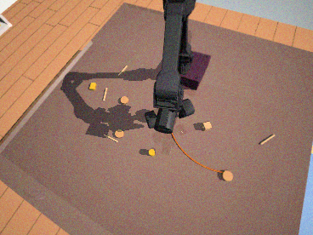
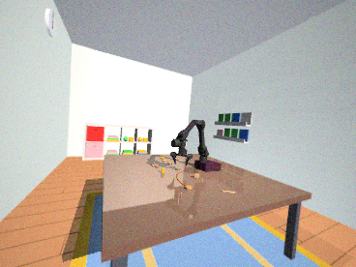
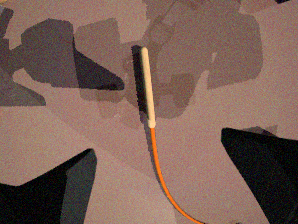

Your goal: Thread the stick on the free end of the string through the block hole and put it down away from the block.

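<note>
A brown table (image 1: 255, 85) carries the dark arm, its gripper (image 3: 156, 183) hanging spread wide over the work and holding nothing — the two fingers frame the wrist view at lower left and lower right with bare surface between them. At the far side sits a dark purple block (image 1: 196, 68). From a round button (image 1: 227, 175) near the front right, an orange string (image 1: 191, 159) curves back toward the arm and vanishes under the wrist in the top view. The wrist view shows where it ends: a thin pale stick (image 3: 148, 86) lying flat on the table, directly beneath the gripper and between the finger lines. Its long axis runs nearly straight up and down that view, free tip toward the top, tied end toward the bottom, where the string trails off to the lower right. It looks light, stiff and easily rolled; the string, soft and slack, should drag little. The sensible hold is probably across the bare middle of the stick, clear of the tied end. Loose sticks (image 1: 267, 139) and small yellow and tan pieces (image 1: 151, 151) lie scattered well apart.
</note>
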`<action>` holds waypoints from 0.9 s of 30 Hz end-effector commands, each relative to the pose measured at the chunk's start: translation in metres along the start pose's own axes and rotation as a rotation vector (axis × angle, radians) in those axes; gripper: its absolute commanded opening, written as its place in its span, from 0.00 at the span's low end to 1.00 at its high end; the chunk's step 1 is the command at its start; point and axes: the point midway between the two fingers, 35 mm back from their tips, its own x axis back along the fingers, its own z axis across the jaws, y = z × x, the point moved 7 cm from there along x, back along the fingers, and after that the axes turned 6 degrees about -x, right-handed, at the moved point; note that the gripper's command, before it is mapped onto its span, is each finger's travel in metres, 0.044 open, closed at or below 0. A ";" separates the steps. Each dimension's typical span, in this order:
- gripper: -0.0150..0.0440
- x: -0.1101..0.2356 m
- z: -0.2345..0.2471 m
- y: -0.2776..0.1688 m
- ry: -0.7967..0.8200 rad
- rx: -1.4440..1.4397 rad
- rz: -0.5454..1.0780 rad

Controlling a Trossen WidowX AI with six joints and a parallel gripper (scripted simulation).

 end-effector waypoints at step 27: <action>0.46 -0.001 0.001 0.001 0.008 -0.030 0.006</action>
